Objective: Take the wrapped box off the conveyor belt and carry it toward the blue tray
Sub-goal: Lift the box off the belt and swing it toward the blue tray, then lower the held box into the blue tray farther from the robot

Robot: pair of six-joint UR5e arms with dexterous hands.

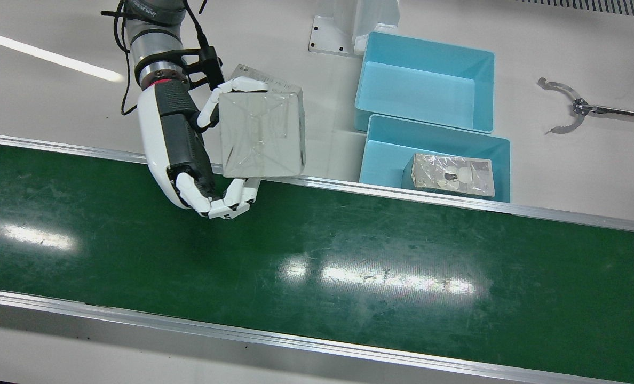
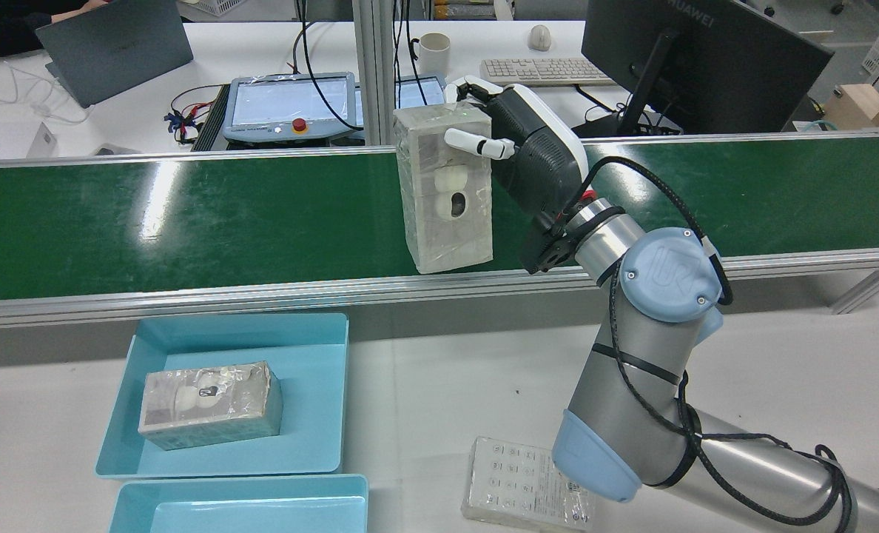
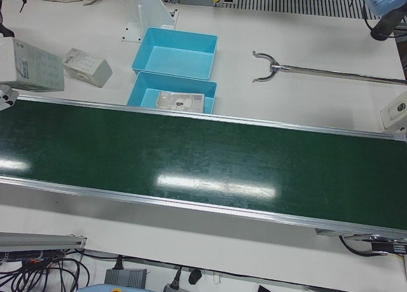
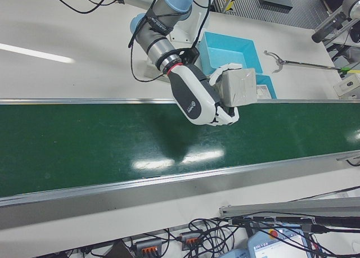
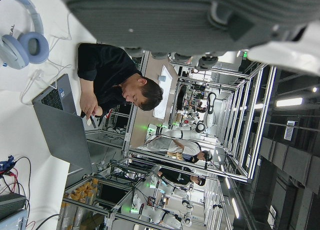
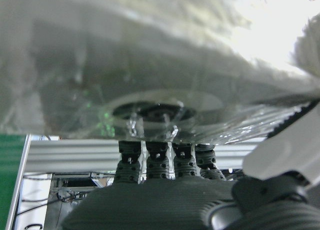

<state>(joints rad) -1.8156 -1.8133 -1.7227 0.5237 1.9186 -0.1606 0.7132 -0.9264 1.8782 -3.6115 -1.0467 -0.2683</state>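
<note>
My right hand (image 1: 189,154) is shut on the wrapped box (image 1: 261,133), a grey box in clear film. It holds the box on end in the air, fingers on the far side and thumb on the near side. The rear view shows the hand (image 2: 528,148) and the box (image 2: 443,192) over the robot-side rail of the green conveyor belt (image 1: 349,266). Two blue trays sit beside the belt. The nearer tray (image 1: 373,144) holds another wrapped box (image 1: 453,175); the farther tray (image 1: 429,85) is bare. Only the dark palm of my left hand (image 5: 190,14) shows; its fingers are not clear.
A third flat box (image 2: 528,485) lies on the white table by the right arm's base. A metal grabber tool (image 1: 573,106) lies on the table beyond the trays. Desks with screens, a laptop and a seated person stand past the belt.
</note>
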